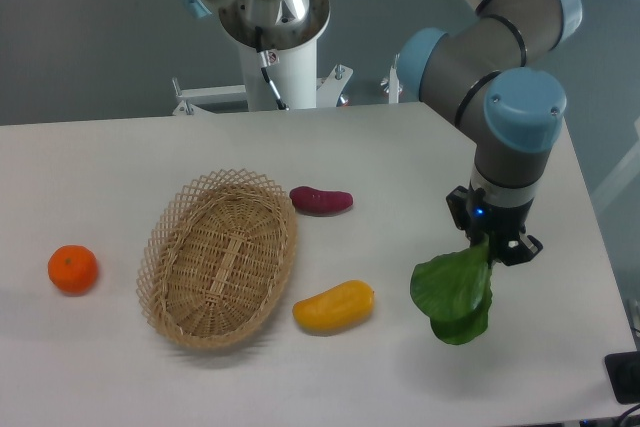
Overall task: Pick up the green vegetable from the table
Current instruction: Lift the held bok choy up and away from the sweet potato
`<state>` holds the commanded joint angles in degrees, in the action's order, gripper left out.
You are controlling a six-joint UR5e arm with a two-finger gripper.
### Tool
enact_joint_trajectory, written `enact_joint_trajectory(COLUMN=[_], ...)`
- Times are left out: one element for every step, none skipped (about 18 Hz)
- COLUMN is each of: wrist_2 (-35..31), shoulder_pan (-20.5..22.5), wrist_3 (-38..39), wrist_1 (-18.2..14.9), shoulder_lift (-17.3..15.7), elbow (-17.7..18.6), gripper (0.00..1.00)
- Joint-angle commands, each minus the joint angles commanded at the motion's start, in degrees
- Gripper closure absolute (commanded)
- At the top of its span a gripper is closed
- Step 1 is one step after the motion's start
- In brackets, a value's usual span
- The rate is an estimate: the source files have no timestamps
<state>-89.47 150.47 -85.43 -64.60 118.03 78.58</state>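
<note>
Gripping the green vegetable (pixel 453 295) by its top, the tool (pixel 493 247) holds it over the table (pixel 120 157).

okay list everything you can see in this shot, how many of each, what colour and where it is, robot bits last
green vegetable: one, bright green, right of centre, held at its top by the pincer
yellow vegetable: one, yellow, on the table just right of the basket
purple-red vegetable: one, dark purple-red, by the basket's upper right edge
basket: one, tan wicker, empty, centre left
orange: one, orange, far left
table: one, white
arm: one, grey with blue caps, right side
pincer: one, black, closed on the green vegetable
</note>
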Motion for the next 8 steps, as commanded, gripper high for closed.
enact_joint_trajectory(wrist_2=[0.0, 0.0, 0.0, 0.0, 0.0, -0.1, -0.1, -0.1], shoulder_pan=[0.0, 0.0, -0.1, -0.1, -0.1, -0.1, -0.1, -0.1], wrist_3=[0.0, 0.0, 0.0, 0.0, 0.0, 0.0, 0.0, 0.0], wrist_1=[0.0, 0.0, 0.1, 0.0, 0.0, 0.0, 0.0, 0.0], shoulder_lift=[0.2, 0.4, 0.4, 0.4, 0.4, 0.4, 0.4, 0.4], elbow=[0.1, 0.1, 0.1, 0.1, 0.1, 0.1, 0.2, 0.2], gripper=[0.81, 0.81, 0.81, 0.81, 0.81, 0.81, 0.81, 0.81])
